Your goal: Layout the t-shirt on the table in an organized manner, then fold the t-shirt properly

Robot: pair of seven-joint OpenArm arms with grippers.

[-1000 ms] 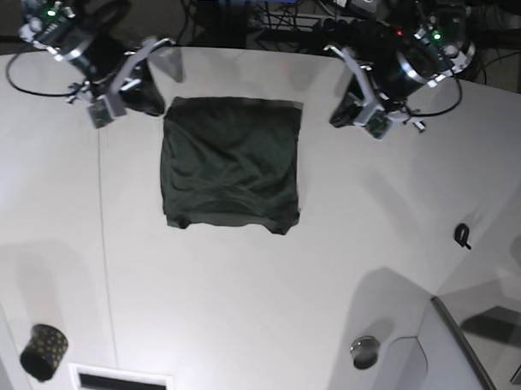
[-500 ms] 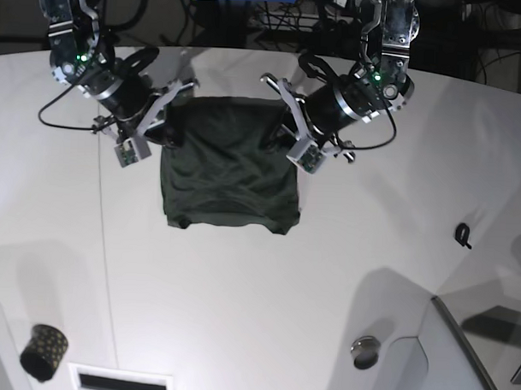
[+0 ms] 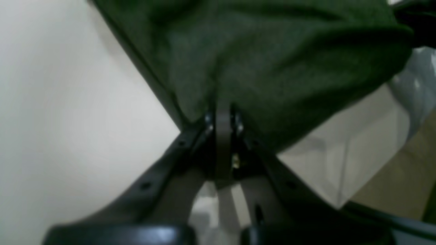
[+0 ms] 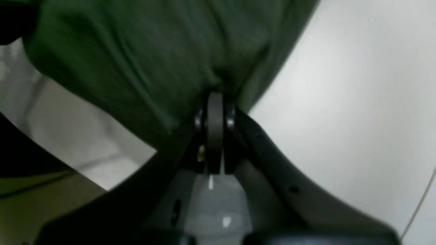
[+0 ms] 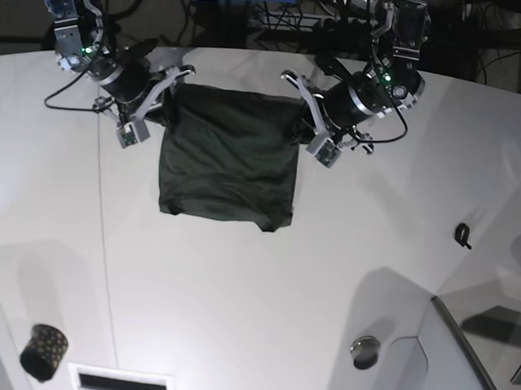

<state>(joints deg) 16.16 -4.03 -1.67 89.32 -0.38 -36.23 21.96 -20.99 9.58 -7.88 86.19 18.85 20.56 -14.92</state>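
**Both arms pressing on the far corners of the folded shirt**

Nearest the desk's (image 5: 239,314) front edge, toward its left corner, stood a small black cup (image 5: 44,351) with gold dots, and a round metal disc (image 5: 365,350) lay toward the right. A small black clip (image 5: 462,234) sat near the right edge, well apart from everything else

Farther back, toward the middle of the desk's far half, the dark green t-shirt (image 5: 227,160) lay as a rough rectangle, its near edge flat on the surface and its far edge drawn up slightly

At the far corners, the right gripper (image 5: 161,114) had its closed jaws pressed on the shirt's corner nearest the left edge, cloth under the tips in the wrist view (image 4: 214,102). The left gripper (image 5: 304,128) was likewise pressed on the opposite far corner (image 3: 223,117), fabric puckered around the closed jaws
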